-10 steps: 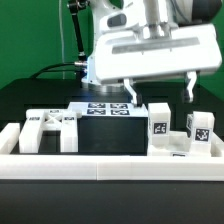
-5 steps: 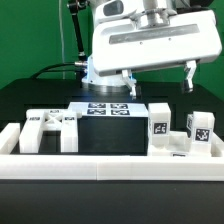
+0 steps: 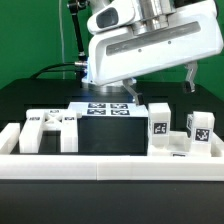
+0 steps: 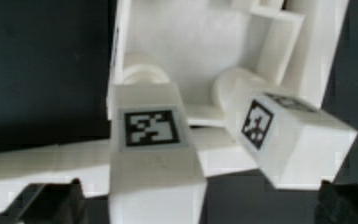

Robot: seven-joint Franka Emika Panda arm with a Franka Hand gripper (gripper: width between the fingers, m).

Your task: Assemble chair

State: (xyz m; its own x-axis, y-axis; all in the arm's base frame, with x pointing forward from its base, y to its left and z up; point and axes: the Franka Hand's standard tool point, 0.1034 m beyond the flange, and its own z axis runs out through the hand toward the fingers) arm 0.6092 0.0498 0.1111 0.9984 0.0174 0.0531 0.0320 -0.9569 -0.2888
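Loose white chair parts stand along the white rail [image 3: 100, 165]. A wide slotted panel [image 3: 50, 130] is at the exterior view's left. Two upright tagged blocks are at the right, one taller [image 3: 160, 126] and one shorter [image 3: 200, 130]. My gripper [image 3: 160, 92] hangs open well above the right-hand blocks, slightly tilted, holding nothing. In the wrist view both tagged blocks lie below me, one long [image 4: 153, 135] and one stubby [image 4: 286, 135], leaning against a larger white piece [image 4: 194, 40]. The dark fingertips [image 4: 43, 205] stand wide at each side of my gripper [image 4: 194, 210].
The marker board [image 3: 105, 108] lies flat on the black table behind the parts. The white rail runs along the front, with a raised end [image 3: 10, 140] at the exterior view's left. A green backdrop stands behind.
The gripper has risen a little above the right-hand blocks and tilted, its jaws staying open. The parts have not moved.
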